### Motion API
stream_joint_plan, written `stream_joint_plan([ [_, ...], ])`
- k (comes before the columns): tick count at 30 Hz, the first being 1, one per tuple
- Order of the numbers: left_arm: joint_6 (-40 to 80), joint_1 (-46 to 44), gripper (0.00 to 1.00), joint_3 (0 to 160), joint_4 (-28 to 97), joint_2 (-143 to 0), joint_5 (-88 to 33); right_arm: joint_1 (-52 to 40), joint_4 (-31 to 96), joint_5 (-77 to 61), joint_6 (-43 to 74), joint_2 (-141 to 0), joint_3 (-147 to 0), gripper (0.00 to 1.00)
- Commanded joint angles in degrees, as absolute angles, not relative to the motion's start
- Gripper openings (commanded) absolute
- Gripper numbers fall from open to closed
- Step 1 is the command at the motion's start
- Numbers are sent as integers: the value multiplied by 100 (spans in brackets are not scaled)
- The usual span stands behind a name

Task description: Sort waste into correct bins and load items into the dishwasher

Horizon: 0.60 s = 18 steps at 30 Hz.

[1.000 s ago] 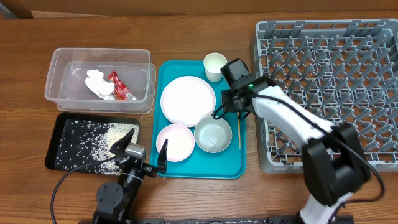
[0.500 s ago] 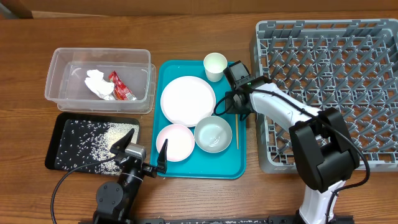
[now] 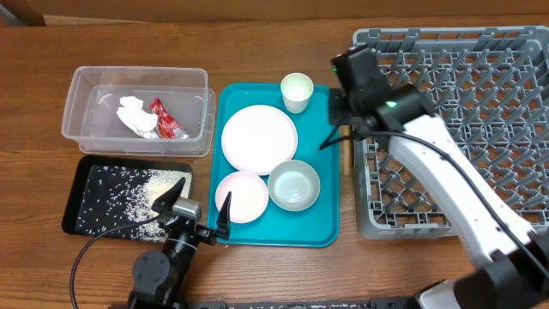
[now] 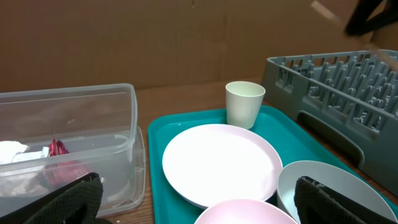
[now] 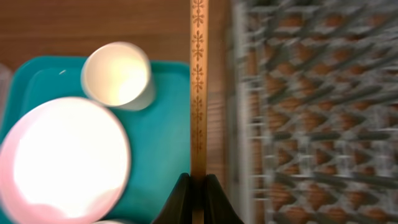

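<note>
My right gripper is shut on a thin wooden chopstick and holds it in the air between the teal tray and the grey dish rack. In the right wrist view the fingers pinch the stick's lower end. I see no second chopstick. On the teal tray sit a large white plate, a pinkish plate, a white bowl and a white cup. My left gripper is open and empty at the table's front, by the pinkish plate.
The clear tub at the left holds the red-and-white packet and the white tissue. The black tray in front of it holds the rice grains.
My right gripper has lifted the chopstick off the right side of the teal tray and moved up and to the right, toward the rack. The left arm has not moved.
</note>
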<state>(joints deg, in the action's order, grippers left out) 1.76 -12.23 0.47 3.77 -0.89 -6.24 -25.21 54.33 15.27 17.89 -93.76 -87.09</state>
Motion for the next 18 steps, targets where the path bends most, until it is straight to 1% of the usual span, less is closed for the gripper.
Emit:
stream_joint_plan([
  [1,279,-1188,100,25,384,-32,-600,-2239,5457,2261,1365,-9537,-8521,4],
  [4,279,-1188,100,25,384,-32,-600,-2034,5299,2202,1253,-9717,-8226,4],
  [6,279,-1188,100,25,384,-32,-600,-1951,5227,1916,1035,-9845,-8064,4],
  [7,279,-1188,100,25,384,-32,-600,-1931,5229,1791,928,-9904,-8027,7],
  [9,279,-1188,100,25,384,-32,-600,-1931,5297,1966,854,-9968,-8020,27],
  [12,279,-1188,100,25,384,-32,-600,-1953,5531,1920,1094,-9887,-8158,32],
  [14,279,-1188,100,25,384,-32,-598,-2027,5732,1533,1114,-9760,-8291,35],
  [18,279,-1188,100,25,384,-32,-600,-2235,5929,-121,1111,-9345,-8366,39],
])
